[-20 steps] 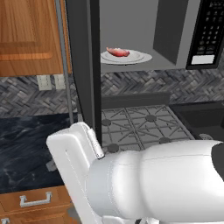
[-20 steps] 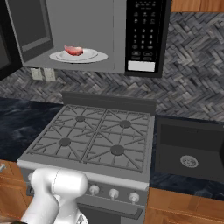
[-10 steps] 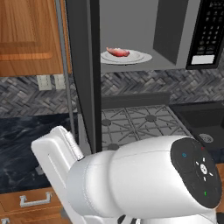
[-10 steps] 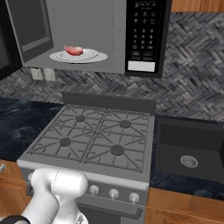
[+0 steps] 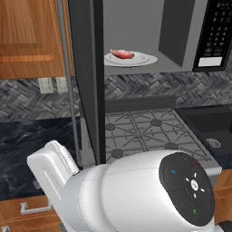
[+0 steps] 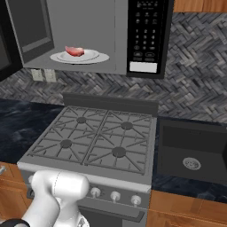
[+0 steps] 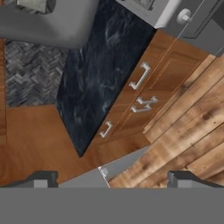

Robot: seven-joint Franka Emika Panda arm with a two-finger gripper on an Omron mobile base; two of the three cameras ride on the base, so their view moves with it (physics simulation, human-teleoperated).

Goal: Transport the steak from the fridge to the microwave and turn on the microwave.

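Microwave [image 6: 88, 35] open, door [image 5: 86, 81] swung wide to the left. Inside: one white plate [image 6: 80, 56] carrying one steak [image 6: 74, 51], on the plate's left half. Keypad panel [image 6: 146, 33] to the right of the cavity. Below: stove [image 6: 97, 139] with four burners, sink [image 6: 191, 153] beside it, dark countertop [image 5: 31, 145]. My pincer [image 7: 109, 179] is spread wide, gripping nothing, aimed at cabinet drawers [image 7: 144, 94] and wood floor [image 7: 192, 140].

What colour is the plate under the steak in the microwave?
White. The plate shows best in the right base view, with the red-pink steak on it.
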